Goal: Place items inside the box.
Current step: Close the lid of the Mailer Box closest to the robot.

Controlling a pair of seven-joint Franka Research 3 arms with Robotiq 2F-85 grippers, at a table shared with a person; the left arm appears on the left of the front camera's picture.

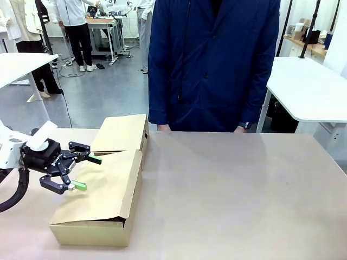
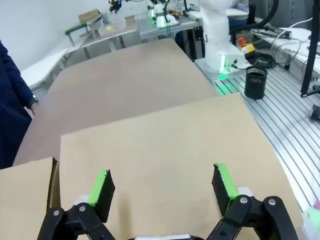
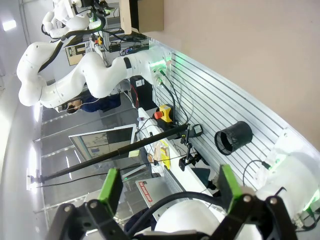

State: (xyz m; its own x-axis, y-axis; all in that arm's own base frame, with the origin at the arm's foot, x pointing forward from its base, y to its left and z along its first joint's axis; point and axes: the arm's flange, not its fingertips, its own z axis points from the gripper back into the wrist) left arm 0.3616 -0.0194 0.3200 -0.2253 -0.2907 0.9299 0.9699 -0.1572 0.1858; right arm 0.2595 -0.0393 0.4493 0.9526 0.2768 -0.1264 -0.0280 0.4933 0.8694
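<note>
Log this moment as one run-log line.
left gripper: open, empty, over the lowered lid | right gripper: open, empty | box: lid slightly ajar | person: standing at far side

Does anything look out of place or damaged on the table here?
Nothing looks damaged or spilled. The big box sits slightly ajar, its lid sagging slightly, with the open left end effector over it; no items lie on the table.

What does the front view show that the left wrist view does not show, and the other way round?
Front view alone: the box's front wall and the left arm from the side.
Left wrist view alone: a black cup on the slotted rail beside the table.
Both: the open left gripper over the lowered flap lid, and the person's blue coat.
</note>
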